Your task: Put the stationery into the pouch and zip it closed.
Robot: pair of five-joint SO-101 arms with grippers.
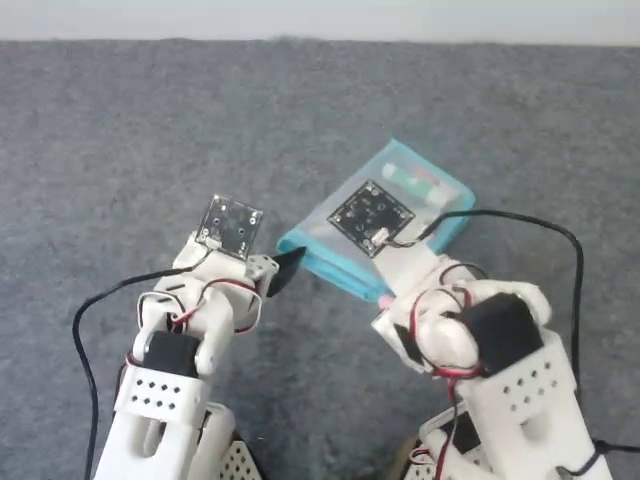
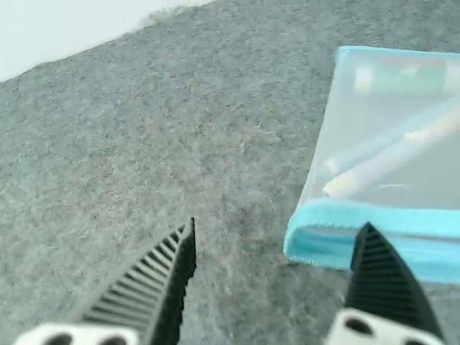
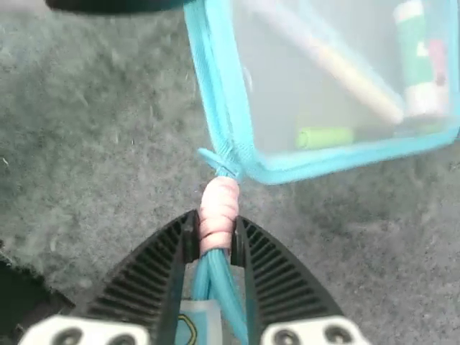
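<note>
On the grey felt-covered table (image 1: 150,130), right of its middle and well short of the far edge, the pouch (image 1: 325,235) lies flat and askew. In the high view the left gripper (image 1: 283,268) sits just beside the pouch's near left corner, and the right arm covers the near right corner.

In the left wrist view, the left gripper (image 2: 279,228) is spread wide with nothing in it. Its ribbed black tips flank the pouch (image 2: 388,144) at one corner. The pouch wall is frosted, translucent plastic bound in teal fabric tape. Two slim pens (image 2: 388,162) show through it.

In the right wrist view, the right gripper (image 3: 215,226) is clamped on the pink, rounded pull tab (image 3: 218,205), with a teal cord (image 3: 215,287) trailing between the jaws. The tab meets the zip track (image 3: 215,93) at a pouch (image 3: 323,86) corner. Inside lie a glue stick (image 3: 417,65), a pen (image 3: 352,79) and a small green item (image 3: 323,136).

Judgement: the stationery is loaded and the zipping step is in hand. It cannot be told whether the track is already meshed. The next move calls for the left gripper to pin the soft corner while the tab is drawn straight along the track; unrestrained, the light pouch would likely slide on the felt.
</note>
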